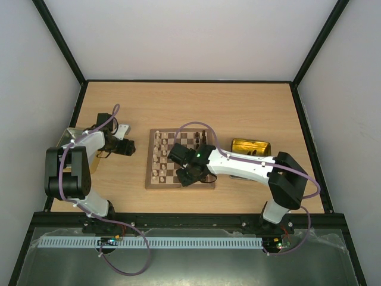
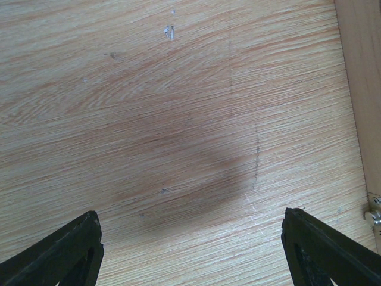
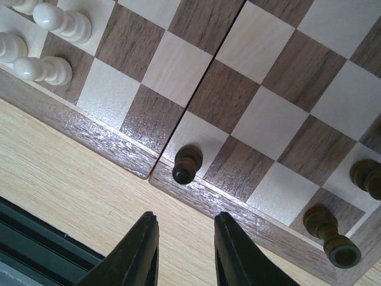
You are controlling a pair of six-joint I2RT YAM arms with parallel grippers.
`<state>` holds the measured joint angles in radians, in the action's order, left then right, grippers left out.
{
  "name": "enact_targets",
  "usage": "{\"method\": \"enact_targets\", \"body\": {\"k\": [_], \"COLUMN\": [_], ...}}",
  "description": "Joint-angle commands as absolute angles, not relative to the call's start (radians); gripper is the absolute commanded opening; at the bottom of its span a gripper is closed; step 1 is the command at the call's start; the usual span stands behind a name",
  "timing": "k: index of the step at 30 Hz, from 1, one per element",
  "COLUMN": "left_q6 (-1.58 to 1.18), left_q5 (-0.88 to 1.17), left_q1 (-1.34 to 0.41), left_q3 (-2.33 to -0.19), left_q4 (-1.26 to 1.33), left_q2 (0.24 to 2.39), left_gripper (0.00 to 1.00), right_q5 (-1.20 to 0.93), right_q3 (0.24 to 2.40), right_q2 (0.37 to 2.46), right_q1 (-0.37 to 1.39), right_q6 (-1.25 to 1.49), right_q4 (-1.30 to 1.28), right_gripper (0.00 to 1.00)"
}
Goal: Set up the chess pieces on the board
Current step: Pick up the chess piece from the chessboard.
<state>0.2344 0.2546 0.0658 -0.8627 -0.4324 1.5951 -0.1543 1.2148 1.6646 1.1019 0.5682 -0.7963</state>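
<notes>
The board (image 1: 180,159) lies in the middle of the table, with cream chess pieces (image 1: 158,156) along its left side and dark ones (image 1: 199,139) near its far right. My right gripper (image 1: 189,174) hovers over the board's near edge. In the right wrist view its fingers (image 3: 143,250) stand a little apart, open and empty, just off the border. A dark piece (image 3: 187,164) stands upright on an edge square ahead of them. My left gripper (image 2: 190,217) is wide open over bare table, left of the board's edge (image 2: 363,89).
A shiny gold tray (image 1: 251,146) sits right of the board, under my right arm. A dull tin (image 1: 67,138) stands at the far left behind my left arm. More dark pieces (image 3: 330,233) and cream pieces (image 3: 43,69) stand along the board's sides.
</notes>
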Motion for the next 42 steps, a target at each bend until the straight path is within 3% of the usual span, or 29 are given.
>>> {"method": "enact_targets", "body": {"k": [1,25,35,42], "left_q6": [0.235,0.238,0.238,0.239], "left_q5": [0.268,0.270,0.272,0.272], "left_q1": [0.063,0.064,0.064,0.064], "left_q3": [-0.861,-0.853,-0.855,-0.855], "left_q4": [-0.439,-0.434,-0.432,-0.431], "left_q2": [1.593,1.581,1.583,1.586], "left_gripper": [0.82,0.82,0.82,0.82], "right_q5": [-0.176,-0.130,-0.109,-0.103], "right_q3": [1.220,1.299,1.305,1.304], "right_q2": [1.682,1.807,1.825,1.833], "right_q1": [1.106,1.106,1.106,1.104], "right_q6": [0.565,0.539,0.528,0.525], "right_q4": [-0.805,-0.791,-0.798,-0.795], "right_gripper": [0.26,0.23,0.19,0.10]}}
